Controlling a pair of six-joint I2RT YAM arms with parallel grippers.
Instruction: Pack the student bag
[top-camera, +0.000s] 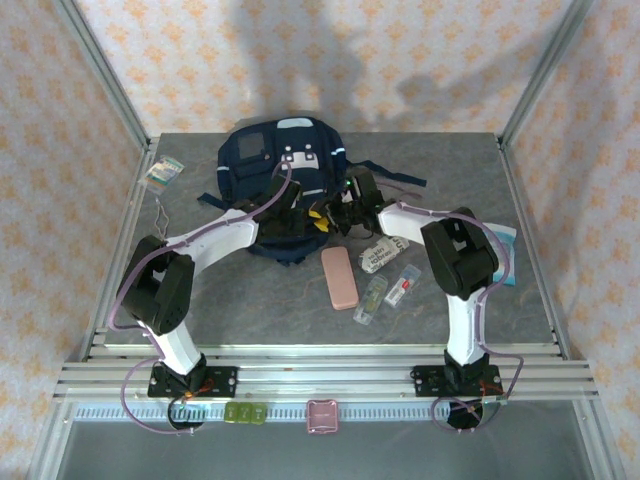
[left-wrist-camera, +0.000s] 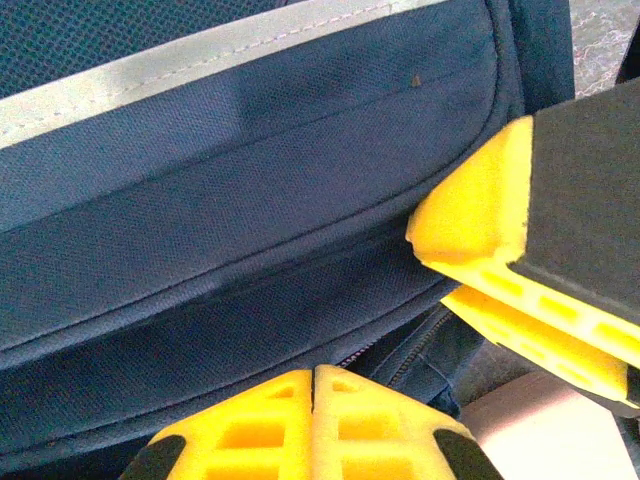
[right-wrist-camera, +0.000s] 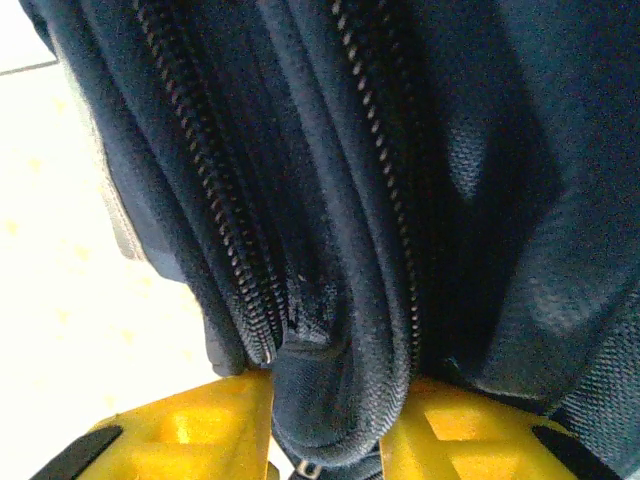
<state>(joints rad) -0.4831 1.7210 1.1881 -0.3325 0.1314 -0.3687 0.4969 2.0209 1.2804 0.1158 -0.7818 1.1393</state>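
Yellow fingers (right-wrist-camera: 200, 430) of the right gripper (right-wrist-camera: 328, 395) are right up against its wrist cam. They're narrowed down onto a fat fold of the student bag (right-wrist-camera: 480, 150), with navy fabric bulging out between them. One zipper track runs just left of the pinch and another just right of it.

Left gripper (left-wrist-camera: 313, 382) is closed up too, its two yellow tips pressed together at the bag's lower edge. I can't see anything caught between them. From that wrist cam the right gripper's fingers poke in from the right, touching the seam of the front pocket below the grey stripe (left-wrist-camera: 200, 65).

From above, the bag lies at the back middle of the worktop (top-camera: 250, 310). Both arms reach in to its near edge, grippers just beside each other.

Loose stuff on the near side of the bag: a pink case (top-camera: 340, 277), a white printed roll (top-camera: 378, 255) and two clear packets (top-camera: 372, 298), all close together near the right arm. A small card pack (top-camera: 163, 172) lies well apart by the left rail.
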